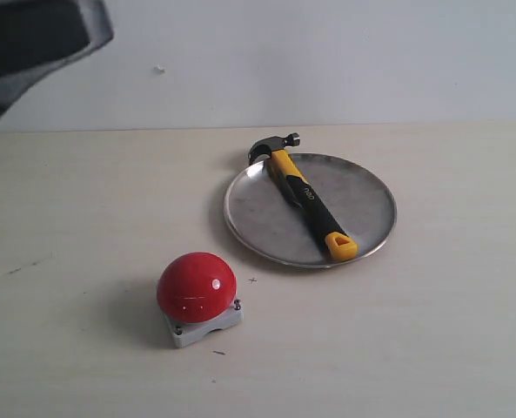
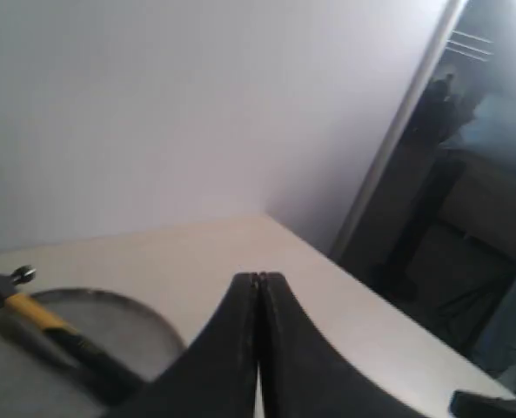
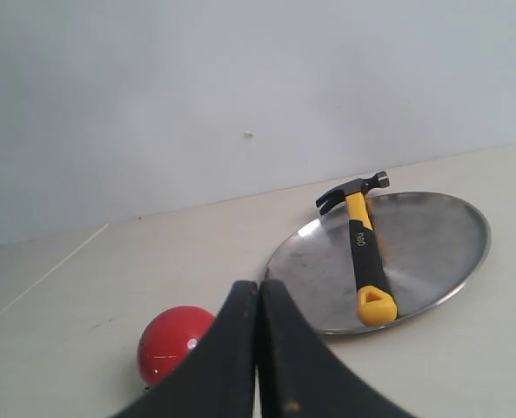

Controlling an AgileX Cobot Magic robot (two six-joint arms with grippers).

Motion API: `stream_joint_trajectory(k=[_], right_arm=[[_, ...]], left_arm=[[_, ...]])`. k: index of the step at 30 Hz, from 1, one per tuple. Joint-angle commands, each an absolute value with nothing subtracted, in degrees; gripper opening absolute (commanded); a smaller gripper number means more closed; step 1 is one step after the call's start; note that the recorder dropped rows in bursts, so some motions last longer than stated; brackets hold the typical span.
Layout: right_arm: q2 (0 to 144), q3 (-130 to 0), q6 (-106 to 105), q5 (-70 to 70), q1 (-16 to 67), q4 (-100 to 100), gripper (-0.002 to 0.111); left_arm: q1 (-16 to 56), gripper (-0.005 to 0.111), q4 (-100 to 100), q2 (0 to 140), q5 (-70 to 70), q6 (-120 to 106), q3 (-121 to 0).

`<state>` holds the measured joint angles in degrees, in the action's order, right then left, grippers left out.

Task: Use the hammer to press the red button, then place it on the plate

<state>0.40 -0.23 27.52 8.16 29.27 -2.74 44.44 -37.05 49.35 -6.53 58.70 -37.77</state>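
Observation:
The hammer [image 1: 304, 196] lies across the steel plate [image 1: 362, 187], its dark head over the far rim and its yellow looped end near the front rim. The red button [image 1: 197, 286] on its grey base stands on the table, in front and to the left of the plate. My left gripper [image 2: 258, 280] is shut with nothing in it, raised well off the table, with the plate [image 2: 144, 326] and hammer [image 2: 44, 318] in view beside it. My right gripper [image 3: 259, 287] is also shut and empty, held back from the button [image 3: 172, 341], the plate [image 3: 432, 235] and the hammer [image 3: 365, 252].
A dark part of the left arm [image 1: 31, 43] shows in the upper left corner of the exterior view. A white wall stands behind the table. The table's right edge [image 2: 397, 313] shows in the left wrist view, with dark space beyond it.

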Motion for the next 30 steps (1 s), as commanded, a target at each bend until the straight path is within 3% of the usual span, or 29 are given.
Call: stream_joint_trajectory(k=[1, 9, 15, 30], right_arm=[[0.2, 0.0, 27.2, 7.6, 29.3, -3.0, 0.000], [0.2, 0.0, 27.2, 7.6, 29.3, -3.0, 0.000], [0.2, 0.0, 27.2, 7.6, 29.3, -3.0, 0.000], [0.2, 0.0, 27.2, 7.6, 29.3, -3.0, 0.000]], left_arm=[[37.7, 0.000, -37.1, 41.8, -5.6, 60.5, -26.6], [22.5, 0.000, -37.1, 19.7, -5.7, 66.0, -5.8], [15.8, 0.000, -37.1, 9.3, -5.5, 66.0, 0.0], [12.6, 0.000, -37.1, 1.8, -2.1, 68.1, 0.0]])
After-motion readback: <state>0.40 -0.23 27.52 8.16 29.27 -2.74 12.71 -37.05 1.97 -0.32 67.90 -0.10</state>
